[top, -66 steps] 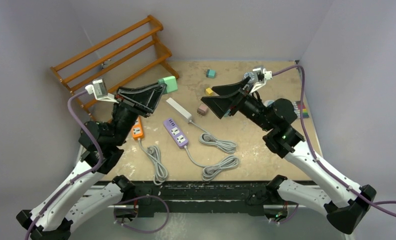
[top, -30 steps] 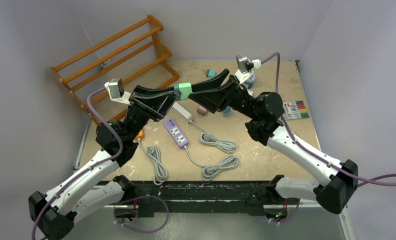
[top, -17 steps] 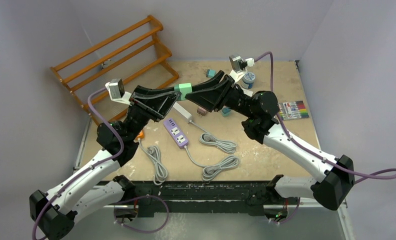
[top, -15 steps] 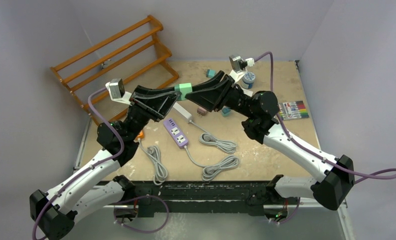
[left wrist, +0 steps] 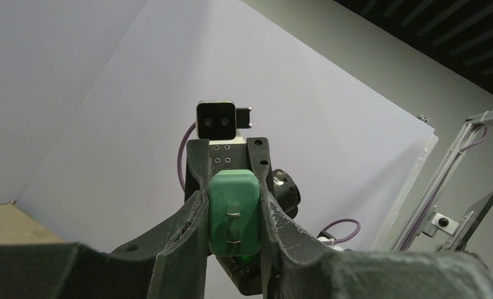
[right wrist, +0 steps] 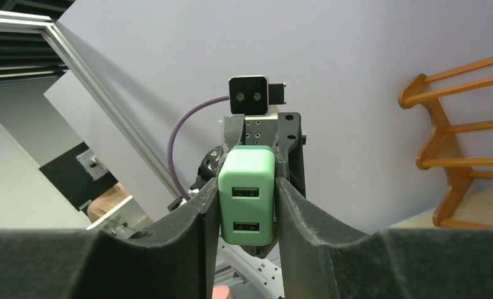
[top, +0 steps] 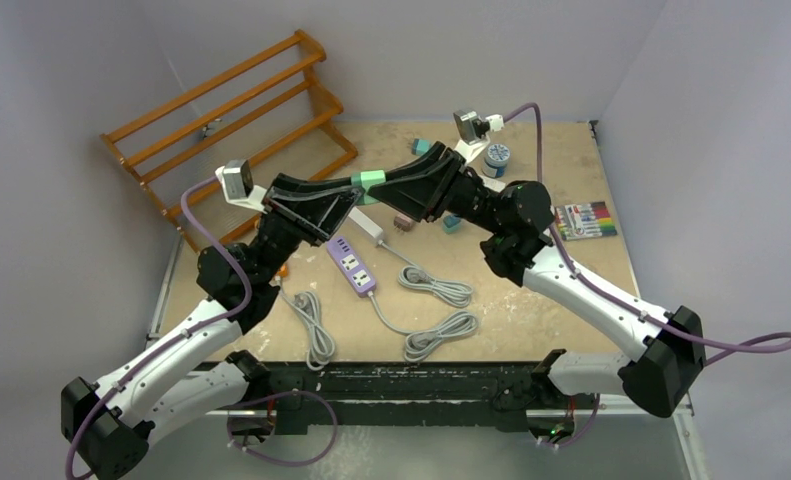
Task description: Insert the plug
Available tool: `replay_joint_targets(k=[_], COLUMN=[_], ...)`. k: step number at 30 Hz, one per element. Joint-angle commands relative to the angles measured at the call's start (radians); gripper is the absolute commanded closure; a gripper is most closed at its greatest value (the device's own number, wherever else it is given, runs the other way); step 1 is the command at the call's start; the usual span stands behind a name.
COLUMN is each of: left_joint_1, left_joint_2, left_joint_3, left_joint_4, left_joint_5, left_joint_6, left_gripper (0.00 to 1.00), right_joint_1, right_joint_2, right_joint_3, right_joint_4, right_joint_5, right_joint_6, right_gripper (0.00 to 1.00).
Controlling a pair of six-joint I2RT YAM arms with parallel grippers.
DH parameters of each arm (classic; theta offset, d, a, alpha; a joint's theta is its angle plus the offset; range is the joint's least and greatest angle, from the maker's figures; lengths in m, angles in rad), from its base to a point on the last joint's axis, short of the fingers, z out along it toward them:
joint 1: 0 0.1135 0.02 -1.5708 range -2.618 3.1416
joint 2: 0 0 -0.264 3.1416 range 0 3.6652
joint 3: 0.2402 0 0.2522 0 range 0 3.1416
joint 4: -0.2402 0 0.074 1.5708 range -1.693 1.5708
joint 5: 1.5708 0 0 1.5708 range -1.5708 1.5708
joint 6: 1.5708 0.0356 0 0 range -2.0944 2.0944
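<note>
The green plug [top: 371, 181] hangs in mid-air above the back of the table, held between both grippers. My left gripper [top: 357, 190] is shut on its sides; in the left wrist view the plug [left wrist: 234, 212] shows its two metal prongs between the left gripper's [left wrist: 234, 215] jaws. My right gripper [top: 385, 184] meets it from the other side and is shut on it too; the right wrist view shows the plug's [right wrist: 247, 196] face with two USB ports between the right gripper's [right wrist: 247, 205] jaws. Below lie a purple power strip [top: 351, 265] and a white one [top: 359, 220].
An orange power strip [top: 276, 266] lies partly under the left arm. Coiled grey cables [top: 436, 310] lie at the front middle. A wooden rack [top: 231, 110] stands at the back left. A teal block [top: 422, 147], a blue jar [top: 496, 158] and markers [top: 586, 220] lie at the back right.
The right arm swung over to the plug that the left gripper lifted, and its jaws have closed on the plug's sides. Both arms shifted slightly toward each other.
</note>
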Motion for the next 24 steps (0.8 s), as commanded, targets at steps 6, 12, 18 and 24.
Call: replay_joint_targets(k=[6,12,18,24], left_joint_1=[0.003,0.004,0.004,0.004], left_joint_2=[-0.004,-0.051,-0.222,-0.275], left_joint_3=[0.0,0.009,0.021,0.125], left_joint_4=[0.058,-0.099,-0.459,-0.872], left_joint_5=[0.004,-0.056,-0.328,-0.56], left_joint_6=[-0.012,0.028,0.14,0.269], left_gripper=[1.0,0.43,0.18,0.18], right_joint_1=[0.005,0.005,0.005,0.005], right_joint_2=[0.005,-0.074,-0.221,-0.288], right_joint_3=[0.043,0.038,0.025,0.082], right_joint_4=[0.069,-0.05,-0.335,-0.811], right_joint_5=[-0.036,0.034,0.16,0.574], right_joint_6=[0.021,-0.102,-0.308,-0.615], right_gripper=[1.0,1.0,1.0,1.0])
